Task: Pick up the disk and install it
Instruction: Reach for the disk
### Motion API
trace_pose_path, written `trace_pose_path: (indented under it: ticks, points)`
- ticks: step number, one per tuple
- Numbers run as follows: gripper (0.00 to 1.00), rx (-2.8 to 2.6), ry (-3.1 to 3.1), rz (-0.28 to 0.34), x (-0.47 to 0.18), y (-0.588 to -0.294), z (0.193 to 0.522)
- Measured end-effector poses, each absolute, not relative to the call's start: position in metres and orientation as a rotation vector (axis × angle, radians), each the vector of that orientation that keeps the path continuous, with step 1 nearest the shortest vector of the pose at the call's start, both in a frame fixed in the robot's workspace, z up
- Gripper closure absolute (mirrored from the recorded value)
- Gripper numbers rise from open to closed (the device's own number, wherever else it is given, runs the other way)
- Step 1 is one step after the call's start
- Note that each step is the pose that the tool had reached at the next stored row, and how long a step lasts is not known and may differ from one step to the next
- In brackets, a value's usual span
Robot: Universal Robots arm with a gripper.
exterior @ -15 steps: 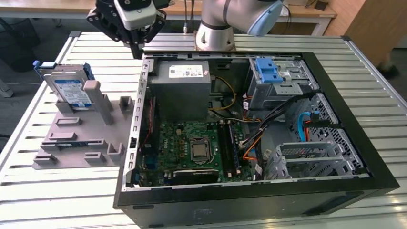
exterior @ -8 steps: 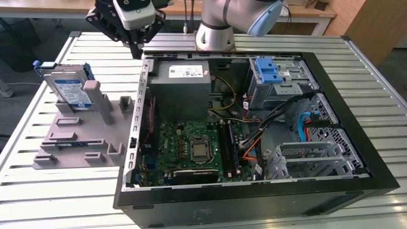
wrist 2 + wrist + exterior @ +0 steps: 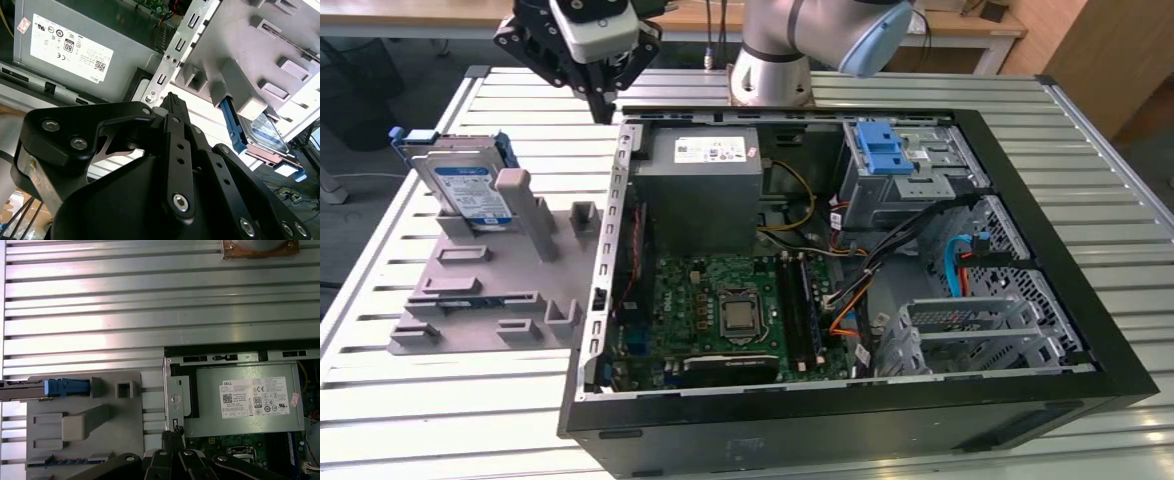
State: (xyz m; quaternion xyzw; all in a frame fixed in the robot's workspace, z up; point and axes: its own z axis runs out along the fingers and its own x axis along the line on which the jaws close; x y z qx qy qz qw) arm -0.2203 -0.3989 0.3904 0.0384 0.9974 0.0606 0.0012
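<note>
The gripper point(image 3: 603, 108) hangs over the slatted table point(image 3: 454, 420) just off the corner of the open computer case point(image 3: 1067, 330), near the grey power supply point(image 3: 700, 190). In both wrist views its fingers point(image 3: 172, 100) point(image 3: 172, 436) seem pressed together with nothing between them, though the tips are partly hidden. The disk point(image 3: 467, 185) stands on edge, tilted against a post of the grey holder point(image 3: 480, 290) at the exterior view's left of the case, well apart from the gripper
</note>
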Motion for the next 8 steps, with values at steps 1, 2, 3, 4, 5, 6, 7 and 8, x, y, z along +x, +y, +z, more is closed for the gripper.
trace_pose_path:
  ticks: [1, 2, 3, 4, 5, 6, 7, 8]
  points:
    - [0.89, 0.121, 3.131, 0.19, -0.2209, -0.3989, 0.3904]
    - [0.89, 0.121, 3.131, 0.19, -0.2215, -0.3989, 0.3903]
    - [0.89, 0.121, 3.131, 0.19, -0.2219, -0.3989, 0.3903]
    - [0.89, 0.121, 3.131, 0.19, -0.2221, -0.3989, 0.3904]
    - [0.89, 0.12, 3.131, 0.19, -0.2223, -0.3989, 0.3903]
    - [0.89, 0.121, 3.131, 0.19, -0.2225, -0.3989, 0.3903]
    - [0.89, 0.121, 3.131, 0.19, -0.2226, -0.3989, 0.3903]
    - [0.89, 0.121, 3.131, 0.19, -0.2228, -0.3989, 0.3903]
